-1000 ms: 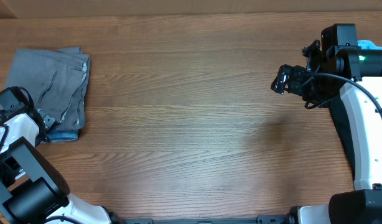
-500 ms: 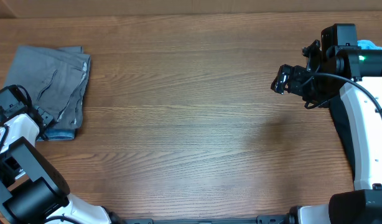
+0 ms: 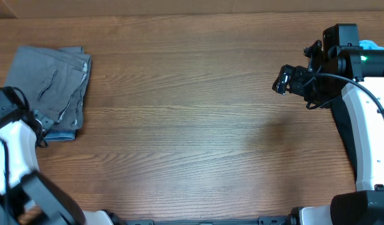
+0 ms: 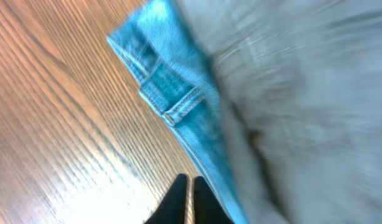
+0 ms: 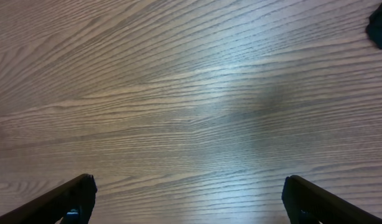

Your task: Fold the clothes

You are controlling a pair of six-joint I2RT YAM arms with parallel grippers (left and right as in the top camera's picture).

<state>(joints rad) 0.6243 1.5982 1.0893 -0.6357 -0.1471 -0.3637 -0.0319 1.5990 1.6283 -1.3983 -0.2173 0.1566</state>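
Note:
The folded mid-grey shorts point(image 3: 51, 84) lie at the table's far left on top of a folded blue denim garment point(image 3: 62, 133), whose edge peeks out below. In the left wrist view the grey cloth point(image 4: 303, 93) and the denim edge point(image 4: 172, 81) are blurred by motion. My left gripper point(image 4: 190, 196) is shut and empty, its tips just beside the denim edge over bare wood; overhead it sits by the pile's lower left corner point(image 3: 37, 125). My right gripper point(image 3: 281, 81) is open wide and empty above bare table at the right; its fingers point(image 5: 73, 196) frame bare wood.
A light blue item point(image 3: 370, 45) shows behind the right arm at the far right edge. A small dark thing point(image 5: 381, 25) sits at the right wrist view's upper right corner. The wooden table point(image 3: 192, 119) spans the view.
My left arm has risen a little, still by the pile's lower left corner. The shorts and denim shifted slightly up-left, then stayed. The right arm has not moved.

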